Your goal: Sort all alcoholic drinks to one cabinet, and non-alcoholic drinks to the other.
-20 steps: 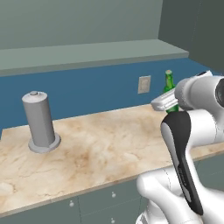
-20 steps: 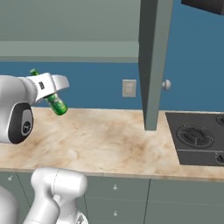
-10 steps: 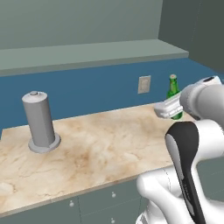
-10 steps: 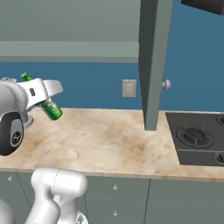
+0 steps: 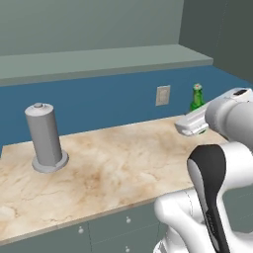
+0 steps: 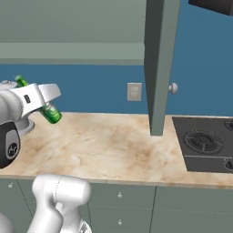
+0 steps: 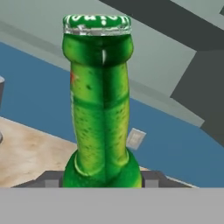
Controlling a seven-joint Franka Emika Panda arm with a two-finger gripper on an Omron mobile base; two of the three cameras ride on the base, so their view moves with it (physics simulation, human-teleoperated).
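- Gripping the green bottle [image 7: 101, 105] high on its body, hand [image 6: 44, 101] clamped shut around it, neck and crown cap poking out past the fingers.
- Held in the air above the counter [image 5: 113, 168], clear of the marble top, tilted with the cap leaning up and to the left in the right base view; seen upright-ish, cap [image 5: 197, 87] peeking over the white wrist, in the left base view.
- Judged rigid and fragile: glass, so no give under the fingers, likely to crack if knocked against a cabinet edge or dropped on stone.
- Probably slippery too, smooth and glossy, with weight sitting low if full; a grip on the wide body looks safer than one on the thin neck.
- Standing well apart on the far left of the counter: a tall grey cylinder [image 5: 45, 137] on a round base, no drink.
- Hanging open to the right in the right base view: a cabinet door [image 6: 159, 63] with a pale round knob [image 6: 172, 88], beside a black stove [image 6: 207, 143].
- Likely step in hand: carrying the bottle towards a cabinet shelf; sorting far from finished.
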